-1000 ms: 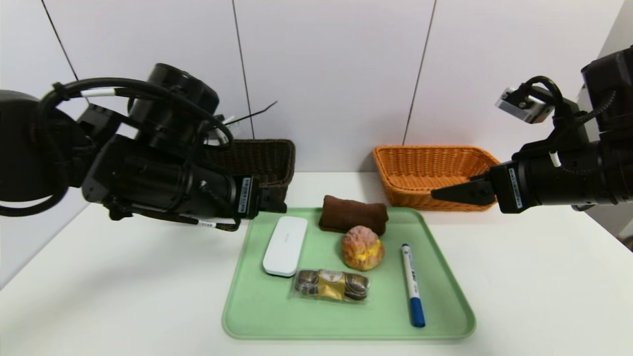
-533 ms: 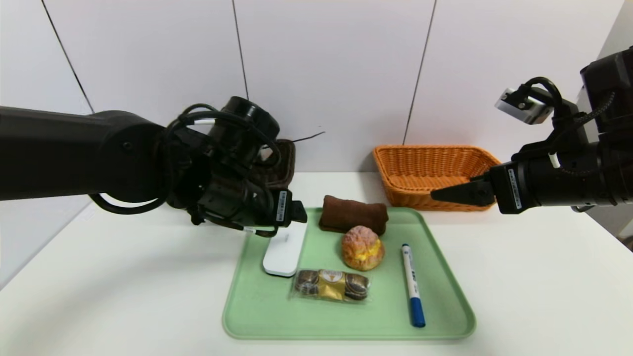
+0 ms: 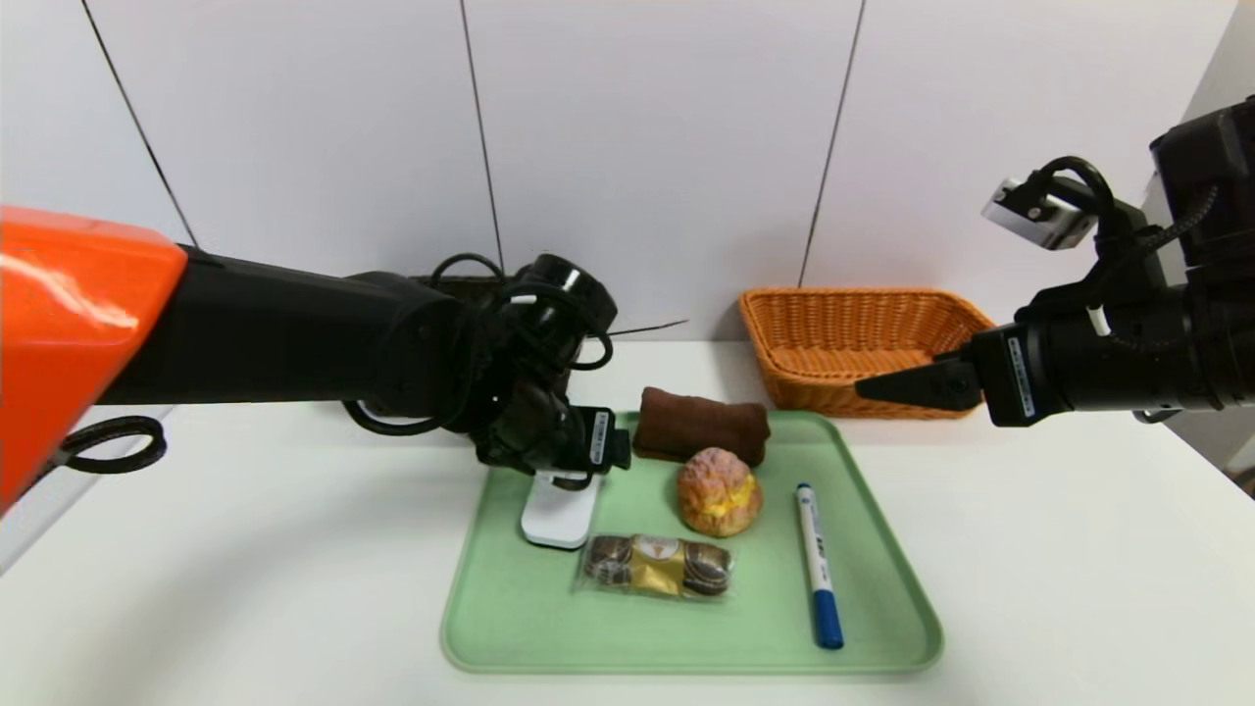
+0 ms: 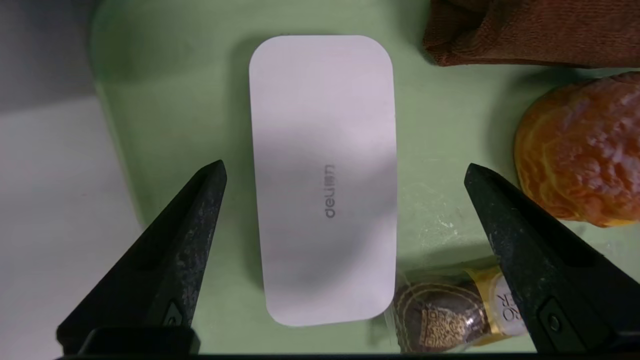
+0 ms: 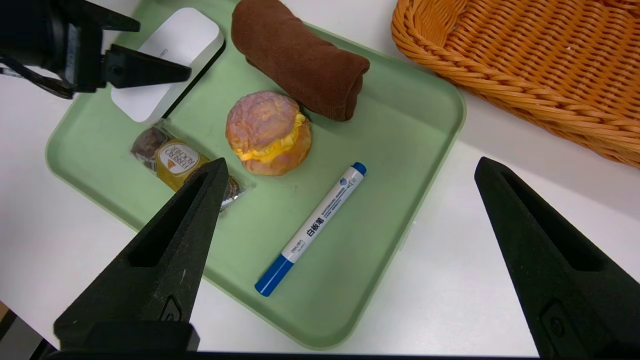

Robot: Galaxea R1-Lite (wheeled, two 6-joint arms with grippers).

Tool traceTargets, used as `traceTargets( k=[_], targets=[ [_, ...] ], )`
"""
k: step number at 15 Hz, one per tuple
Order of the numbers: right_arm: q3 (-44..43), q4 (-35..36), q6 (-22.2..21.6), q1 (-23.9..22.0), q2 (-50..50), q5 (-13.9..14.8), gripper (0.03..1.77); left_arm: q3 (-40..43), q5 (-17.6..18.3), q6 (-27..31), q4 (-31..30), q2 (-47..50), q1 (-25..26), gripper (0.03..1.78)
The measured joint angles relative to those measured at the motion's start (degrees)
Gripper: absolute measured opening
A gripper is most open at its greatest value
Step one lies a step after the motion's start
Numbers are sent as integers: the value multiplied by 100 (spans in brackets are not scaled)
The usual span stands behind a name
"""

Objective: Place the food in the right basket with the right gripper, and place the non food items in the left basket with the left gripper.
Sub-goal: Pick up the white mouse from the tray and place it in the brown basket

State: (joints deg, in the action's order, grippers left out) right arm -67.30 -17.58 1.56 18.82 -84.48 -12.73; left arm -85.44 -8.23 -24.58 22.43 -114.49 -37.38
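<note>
Left gripper agape over white case — chocolates, towel beside.

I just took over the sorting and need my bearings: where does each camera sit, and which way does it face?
Head view: high, facing forward and down at the green plastic tray; both arms show.
Left wrist view: above the flat white rounded case, open left gripper framing it.
Right wrist view: held high, looking down across the tray toward the orange wicker basket; open right gripper shows.
Shared: all three show the case.
</note>
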Motion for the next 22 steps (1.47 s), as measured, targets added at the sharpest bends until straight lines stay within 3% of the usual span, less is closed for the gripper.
traceTargets(
  k=[5,8,12,18,22],
  targets=[
    [16,0,-5,-4,4,-4,170,-162,-436,-20,5,-494,11,169],
    [33,0,0,-4,13,0,170,-185,-458,-22,2,-594,20,166],
    [38,0,-5,-4,33,0,170,-193,-450,20,22,-614,12,106],
    [49,-9,-20,-4,74,0,170,-190,-439,63,184,-290,12,102],
    [49,0,-20,2,78,-6,170,-240,-441,127,822,396,1,102]
  ],
)
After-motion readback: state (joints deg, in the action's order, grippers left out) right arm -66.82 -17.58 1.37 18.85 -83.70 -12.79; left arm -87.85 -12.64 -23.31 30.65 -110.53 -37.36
